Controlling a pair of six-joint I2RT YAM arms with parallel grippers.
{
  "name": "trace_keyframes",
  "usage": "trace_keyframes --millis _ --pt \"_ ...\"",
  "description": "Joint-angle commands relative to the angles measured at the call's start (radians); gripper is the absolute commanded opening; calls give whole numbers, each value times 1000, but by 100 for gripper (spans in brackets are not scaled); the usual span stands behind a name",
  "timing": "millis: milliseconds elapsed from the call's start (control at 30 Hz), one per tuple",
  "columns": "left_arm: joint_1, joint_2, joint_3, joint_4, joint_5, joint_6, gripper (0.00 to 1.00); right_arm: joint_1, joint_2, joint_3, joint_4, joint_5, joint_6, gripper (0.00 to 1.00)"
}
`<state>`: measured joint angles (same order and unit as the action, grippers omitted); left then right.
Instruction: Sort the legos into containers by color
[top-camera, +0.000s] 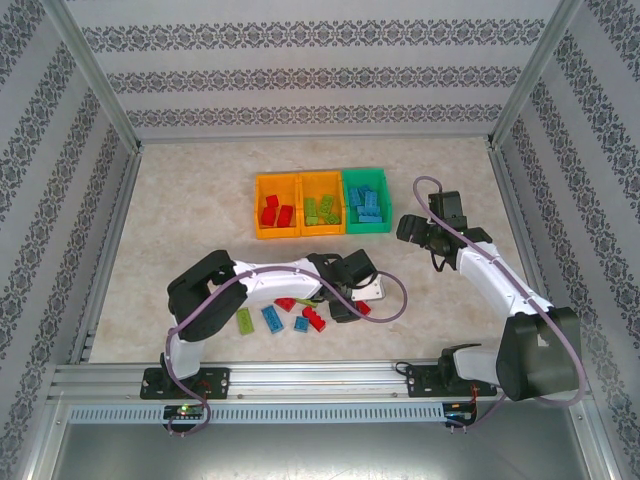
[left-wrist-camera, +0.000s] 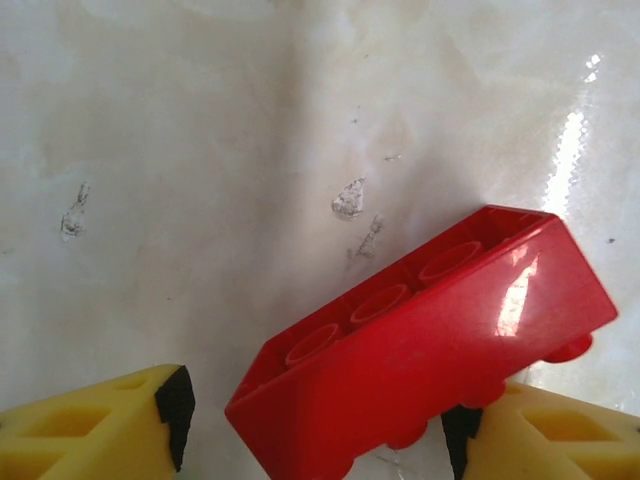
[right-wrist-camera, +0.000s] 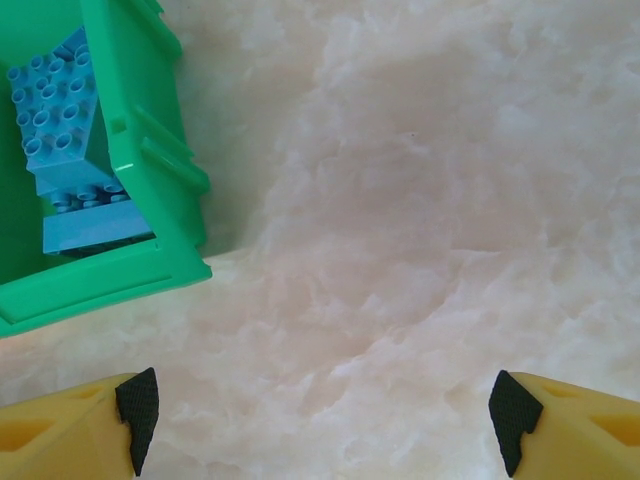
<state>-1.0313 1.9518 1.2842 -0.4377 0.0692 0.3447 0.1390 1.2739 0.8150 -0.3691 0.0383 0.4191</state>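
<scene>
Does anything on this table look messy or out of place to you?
A red brick lies tipped on its side, askew between the open left gripper's fingers. Small grey scuffs mark the table beside it. Otherwise nothing stands out.

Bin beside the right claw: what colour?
The bin is green, with blue legos inside; best seen in the right wrist view.

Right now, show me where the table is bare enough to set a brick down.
Bare: the wide tabletop left of the orange bins; the front-right patch between the left hand and the right arm. Crowded: loose legos along the left arm's near side, and the right hand beside the green bin.
</scene>
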Motion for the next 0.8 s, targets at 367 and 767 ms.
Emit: trace_keyframes --millis 367,767 --pt "-54 -22 21 24 -2 211 79 -14 -16 -20 15 -5 16 90" --pt "-69 111 110 24 8 261 77 -21 3 -11 18 -14 17 91"
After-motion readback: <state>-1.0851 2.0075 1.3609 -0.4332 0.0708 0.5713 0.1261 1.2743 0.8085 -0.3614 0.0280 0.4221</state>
